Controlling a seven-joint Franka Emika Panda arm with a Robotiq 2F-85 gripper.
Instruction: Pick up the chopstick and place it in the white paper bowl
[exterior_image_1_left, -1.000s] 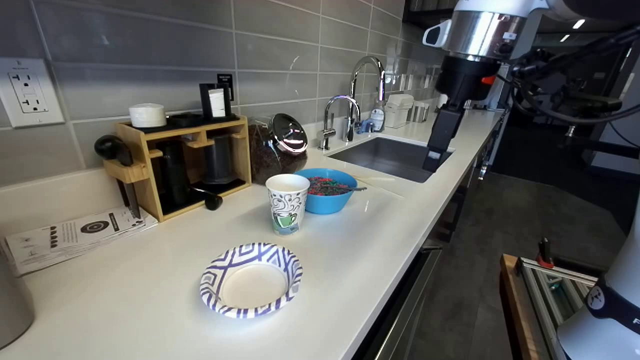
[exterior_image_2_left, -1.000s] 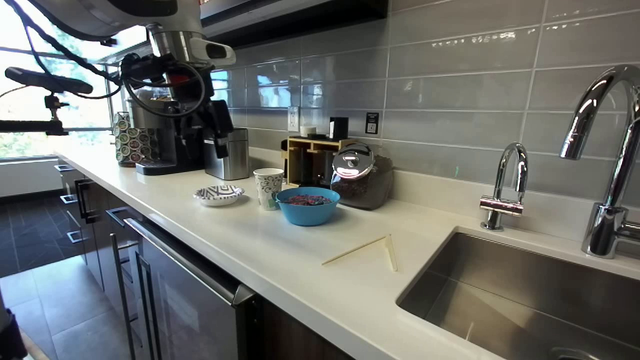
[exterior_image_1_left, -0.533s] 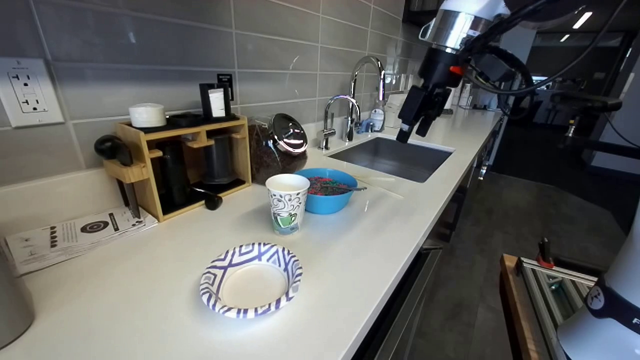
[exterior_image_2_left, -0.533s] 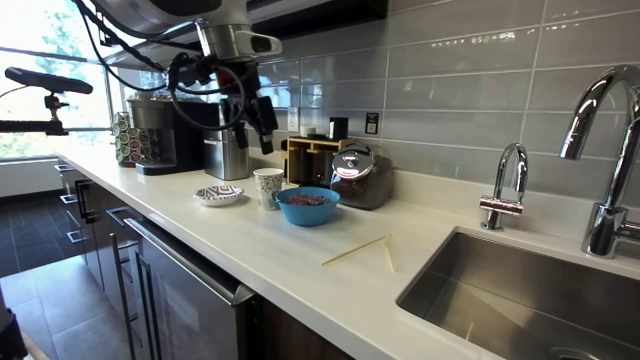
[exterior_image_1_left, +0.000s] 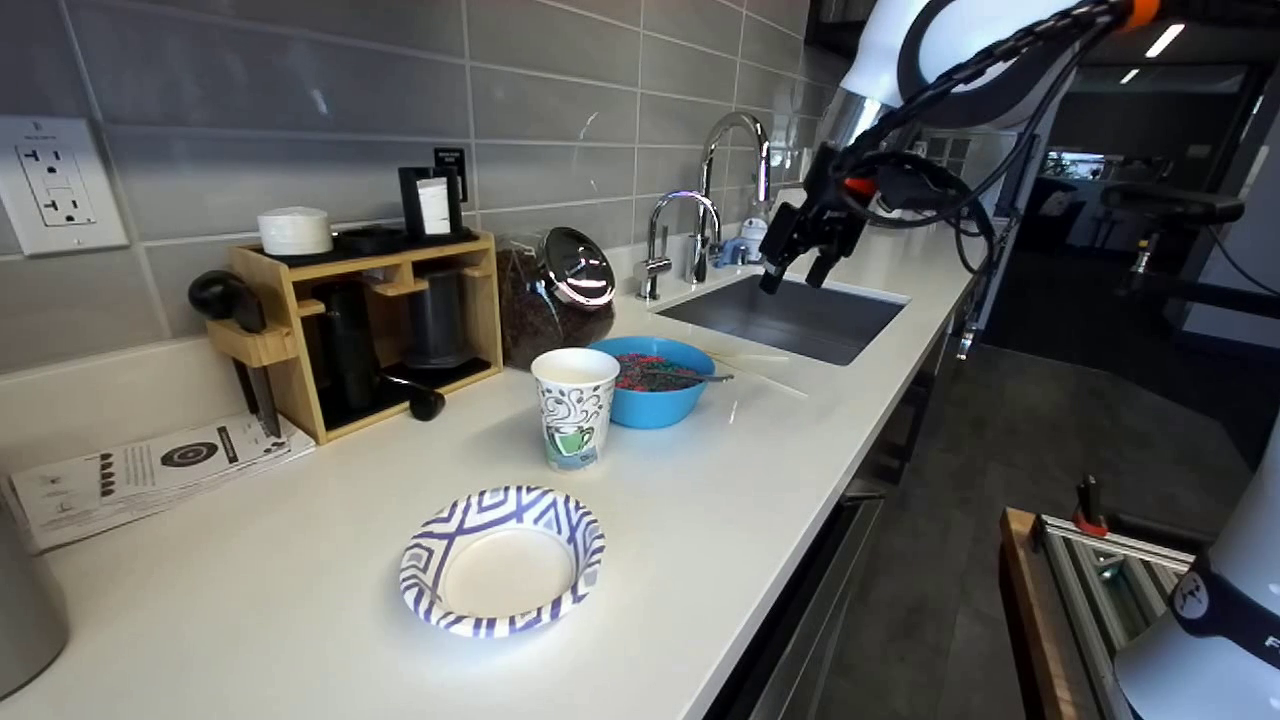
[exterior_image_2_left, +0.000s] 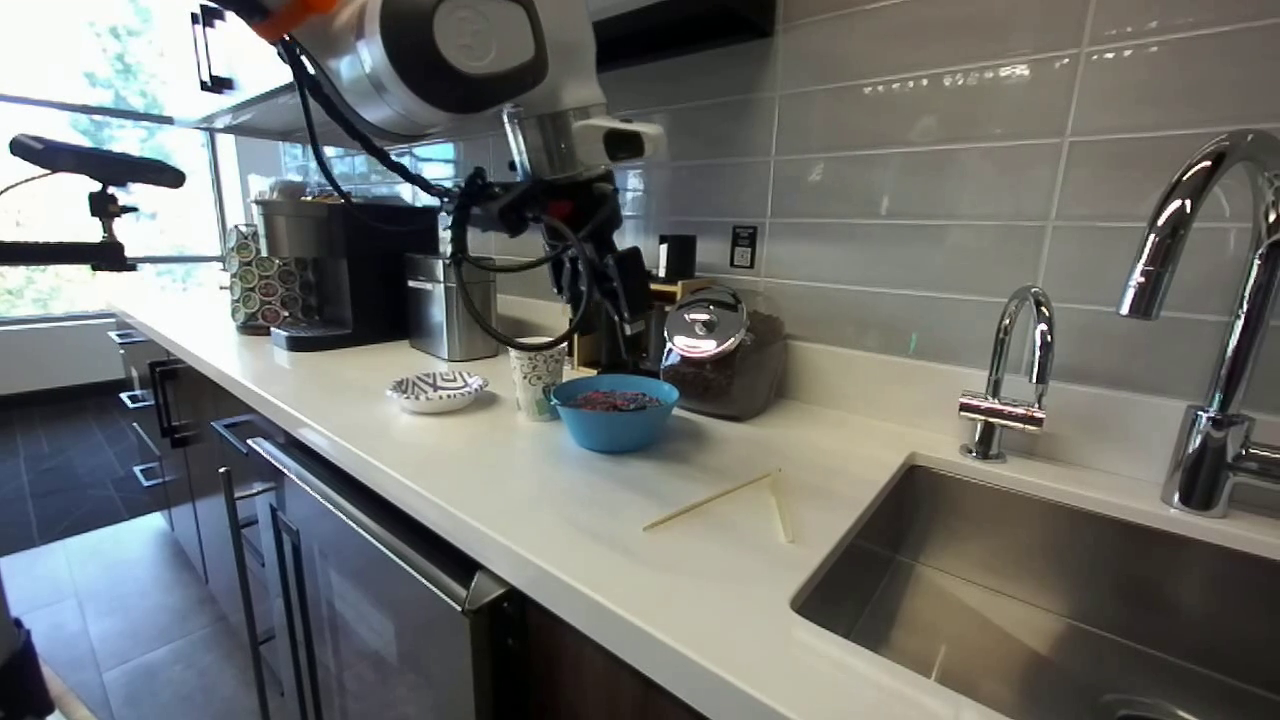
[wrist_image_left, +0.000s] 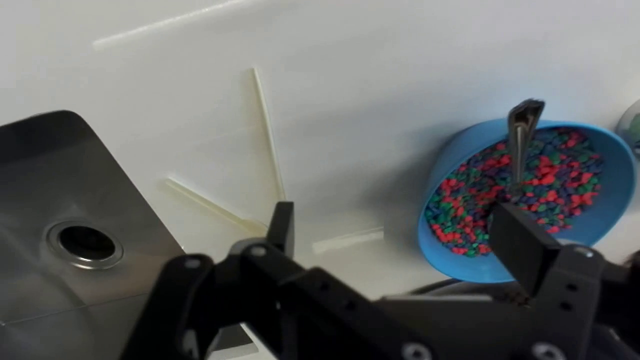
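Note:
The chopstick (exterior_image_2_left: 711, 500) is a thin pale stick lying on the counter between the blue bowl and the sink. It shows faintly in an exterior view (exterior_image_1_left: 776, 382) and clearly in the wrist view (wrist_image_left: 269, 132). The white paper bowl (exterior_image_1_left: 507, 575) with a blue patterned rim stands farther along the counter, beyond the cup, also in an exterior view (exterior_image_2_left: 437, 392); it is out of the wrist view. My gripper (wrist_image_left: 392, 215) is open and empty, raised above the counter. In the wrist view one fingertip overlaps the chopstick's near end and the other overlaps the blue bowl.
A paler, broader utensil (wrist_image_left: 210, 205) meets the chopstick at one end. The blue bowl (exterior_image_2_left: 612, 425) holds coloured pebbles and a spoon. The patterned cup (exterior_image_1_left: 575, 415) stands beside it. The sink (exterior_image_2_left: 960, 560), faucet (exterior_image_2_left: 1010, 390) and glass jar (exterior_image_2_left: 725, 350) are nearby.
My gripper has travelled over the counter to near the blue bowl, turning as it moved. The chopstick and bowls have not moved.

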